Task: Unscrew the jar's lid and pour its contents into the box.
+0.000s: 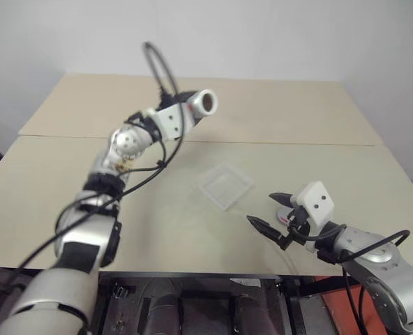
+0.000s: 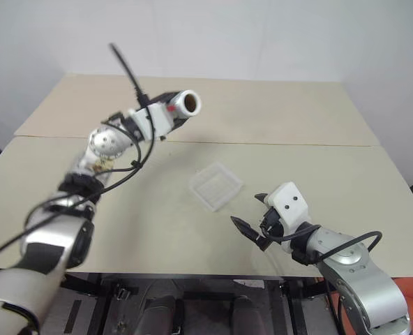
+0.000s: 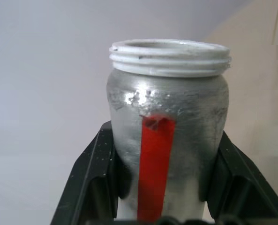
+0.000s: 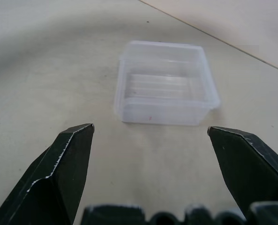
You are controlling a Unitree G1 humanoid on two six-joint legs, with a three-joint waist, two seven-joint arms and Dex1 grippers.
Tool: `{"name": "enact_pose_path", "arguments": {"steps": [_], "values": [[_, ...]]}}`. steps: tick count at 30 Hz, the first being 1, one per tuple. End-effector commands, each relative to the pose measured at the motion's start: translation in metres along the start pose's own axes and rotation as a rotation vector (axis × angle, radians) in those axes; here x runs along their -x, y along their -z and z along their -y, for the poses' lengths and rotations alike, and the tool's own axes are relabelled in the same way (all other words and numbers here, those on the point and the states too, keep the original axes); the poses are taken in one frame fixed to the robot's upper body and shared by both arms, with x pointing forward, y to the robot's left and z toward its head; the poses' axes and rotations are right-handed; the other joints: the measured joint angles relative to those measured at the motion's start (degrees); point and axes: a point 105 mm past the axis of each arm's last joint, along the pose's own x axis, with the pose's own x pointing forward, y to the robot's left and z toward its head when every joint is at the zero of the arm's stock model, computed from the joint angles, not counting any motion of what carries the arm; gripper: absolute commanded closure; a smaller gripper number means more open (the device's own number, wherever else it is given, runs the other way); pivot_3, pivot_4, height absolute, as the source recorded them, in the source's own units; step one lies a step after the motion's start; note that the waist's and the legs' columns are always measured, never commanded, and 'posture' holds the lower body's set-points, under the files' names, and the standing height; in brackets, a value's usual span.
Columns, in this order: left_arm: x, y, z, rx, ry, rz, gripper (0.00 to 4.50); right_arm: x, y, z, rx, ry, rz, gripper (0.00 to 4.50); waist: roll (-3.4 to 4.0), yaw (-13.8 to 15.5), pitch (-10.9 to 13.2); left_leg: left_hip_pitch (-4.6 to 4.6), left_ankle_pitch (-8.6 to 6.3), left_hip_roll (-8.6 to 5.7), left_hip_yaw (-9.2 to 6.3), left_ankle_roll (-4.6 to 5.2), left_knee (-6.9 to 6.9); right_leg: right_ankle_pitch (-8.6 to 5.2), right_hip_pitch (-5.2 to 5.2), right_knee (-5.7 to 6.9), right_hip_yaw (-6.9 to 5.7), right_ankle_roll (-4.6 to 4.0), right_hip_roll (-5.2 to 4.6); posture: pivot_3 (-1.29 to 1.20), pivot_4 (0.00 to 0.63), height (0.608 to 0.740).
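A pale beige bench (image 1: 192,202) runs to a white wall (image 1: 262,35) at 12 o'clock, with a seam crossing its far half. Bare surface lies on all sides of the box (image 1: 225,185), which sits near the middle, well away from every edge. The left pincer (image 1: 187,109) is raised above the far half, pinching the jar (image 1: 205,103), which lies tilted with its open, lidless mouth toward the camera. From the box, the jar is at 11 o'clock. The right pincer (image 1: 271,211), spread wide and empty, hangs low at 5 o'clock of the box, pointing at it.
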Motion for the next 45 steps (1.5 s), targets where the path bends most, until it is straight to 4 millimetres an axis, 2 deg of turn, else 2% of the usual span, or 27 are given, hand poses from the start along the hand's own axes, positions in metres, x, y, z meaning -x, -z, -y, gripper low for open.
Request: {"name": "enact_pose_path", "arguments": {"steps": [1,2,4,6,9,11,15,20,23,27,29,32,36,41,45], "values": [[-0.02,-0.025,0.009,-0.488,0.078,0.166,2.58,0.003,-0.014,0.0,0.054,0.005,0.047,0.02,0.0,0.1,0.0,0.01,-0.02,0.01,0.0,0.03,-0.01,0.01,0.05,-0.1,-0.02,0.02,0.0,0.0,0.15,0.74],[-0.022,-0.027,0.021,-0.647,0.121,0.221,2.58,0.003,-0.014,0.0,0.055,0.007,0.049,0.02,0.02,0.2,0.0,0.04,-0.06,0.0,0.0,0.08,-0.01,0.04,0.16,-0.24,-0.03,0.08,-0.02,0.0,0.15,0.74],[-0.023,-0.027,0.044,-0.812,0.185,0.316,2.58,0.003,-0.013,0.0,0.055,0.019,0.045,0.02,0.02,0.1,0.0,0.17,-0.16,-0.04,0.04,0.21,0.01,0.01,0.38,-0.35,-0.02,0.17,-0.06,0.0,0.15,0.74],[-0.022,-0.028,0.063,-0.879,0.226,0.388,2.58,0.003,-0.013,0.0,0.051,0.028,0.044,0.02,0.0,0.0,0.0,0.22,-0.18,-0.09,0.06,0.24,0.0,-0.02,0.4,-0.36,0.01,0.27,-0.09,0.0,0.15,0.74],[-0.024,-0.025,0.082,-0.966,0.289,0.43,2.58,0.003,-0.013,-0.002,0.042,0.034,0.047,0.02,-0.03,-0.3,0.0,-0.06,-0.17,-0.07,0.08,0.24,0.02,0.01,0.01,-0.24,0.03,0.22,-0.06,0.0,0.15,0.74],[-0.028,-0.027,0.082,-0.997,0.287,0.441,2.58,0.004,-0.013,-0.004,0.04,0.041,0.05,0.02,-0.03,-0.3,0.0,-0.37,-0.15,-0.07,0.08,0.22,0.01,0.02,-0.34,-0.16,0.05,0.19,-0.05,0.0,0.15,0.74],[-0.039,-0.04,0.07,-0.991,0.212,0.47,2.58,0.008,-0.012,-0.003,0.028,0.066,0.045,0.02,-0.05,-0.1,0.0,-0.51,-0.16,-0.07,0.07,0.23,-0.02,0.01,-0.45,-0.24,0.03,0.21,-0.07,0.0,0.15,0.74],[-0.036,-0.039,0.072,-0.972,0.226,0.483,2.58,0.009,-0.01,-0.002,0.032,0.073,0.038,0.02,-0.05,0.0,0.0,-0.47,-0.19,-0.2,0.08,0.28,0.01,-0.02,-0.35,-0.26,0.05,0.25,-0.2,0.0,0.15,0.74],[-0.034,-0.036,0.066,-0.892,0.203,0.428,2.58,0.008,-0.011,-0.002,0.035,0.063,0.039,0.02,-0.05,-0.1,0.0,-0.47,-0.19,-0.2,0.07,0.28,0.01,-0.02,-0.36,-0.23,0.05,0.25,-0.19,0.0,0.15,0.74],[-0.031,-0.02,0.045,-0.565,0.118,0.195,2.58,0.006,-0.009,-0.002,0.046,0.054,0.03,0.02,-0.05,-0.3,0.0,-0.47,-0.19,-0.19,0.08,0.28,0.01,-0.01,-0.37,-0.23,0.06,0.24,-0.2,0.0,0.15,0.74],[-0.031,0.001,0.023,-0.108,-0.043,-0.052,2.58,0.005,-0.009,-0.001,0.053,0.054,0.028,0.02,0.01,-0.4,0.0,-0.43,-0.19,-0.19,0.12,0.28,0.01,-0.01,-0.36,-0.22,0.08,0.22,-0.21,0.0,0.15,0.74],[-0.018,0.032,0.009,0.475,-0.211,-0.202,2.58,0.005,-0.008,0.0,0.061,0.052,0.02,0.02,0.0,-0.5,0.0,-0.39,-0.17,-0.13,0.13,0.28,0.08,-0.01,-0.36,-0.1,0.04,0.19,-0.2,0.0,0.15,0.74],[0.009,0.053,0.022,0.946,-0.316,-0.184,2.58,0.003,-0.007,0.001,0.072,0.045,0.013,0.02,0.02,-0.8,0.0,-0.37,-0.17,-0.13,0.11,0.29,0.12,0.0,-0.27,-0.12,0.05,0.19,-0.17,0.0,0.15,0.74],[0.046,0.068,0.046,1.303,-0.536,-0.213,2.58,0.0,-0.009,0.004,0.075,0.038,0.024,0.02,0.03,-1.2,0.0,-0.28,-0.17,-0.12,0.02,0.29,0.16,0.02,-0.15,-0.1,0.05,0.22,-0.15,0.0,0.15,0.74],[0.069,0.053,0.058,1.29,-0.564,-0.226,2.58,-0.001,-0.008,0.005,0.082,0.029,0.023,0.02,0.03,-1.4,0.0,-0.26,-0.17,-0.11,-0.04,0.29,0.14,0.04,-0.13,-0.14,0.06,0.23,-0.12,0.0,0.15,0.74]]}}
